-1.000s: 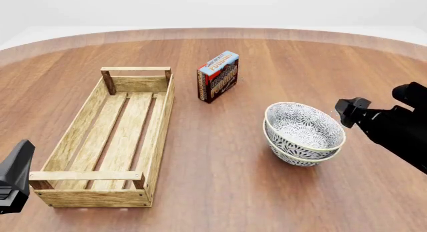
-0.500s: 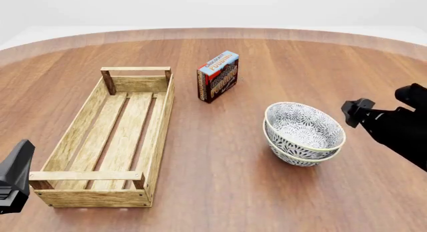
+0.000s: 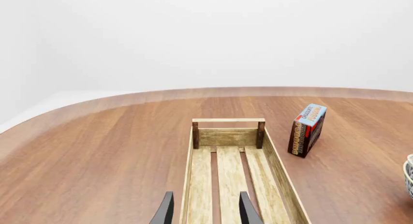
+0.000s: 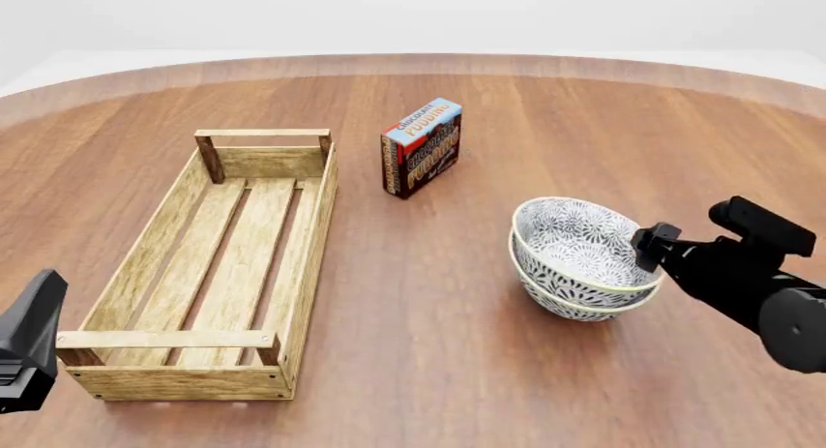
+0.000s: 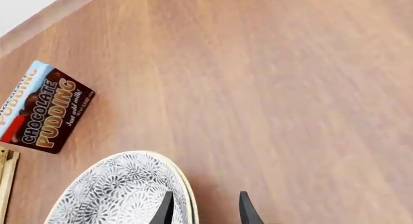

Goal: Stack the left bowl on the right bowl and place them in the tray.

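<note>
In the left wrist view, our left gripper [image 3: 205,212] is open and holds nothing; the tray [image 3: 284,183] lies right ahead of it, waiting.

In the front view, the bowls [image 4: 587,258] sit stacked, and our right gripper [image 4: 649,243] is at their rim. The box [image 4: 421,147] stands beyond.

In the right wrist view, its open fingers [image 5: 243,208] straddle the rim, one inside, one outside, ready to pinch.

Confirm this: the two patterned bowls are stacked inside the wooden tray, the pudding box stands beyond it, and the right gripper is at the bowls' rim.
Not quite. The stacked bowls sit on the table, to the right of the tray, which holds nothing, as the front view shows. The chocolate pudding box and the right gripper at the rim are as stated.
</note>
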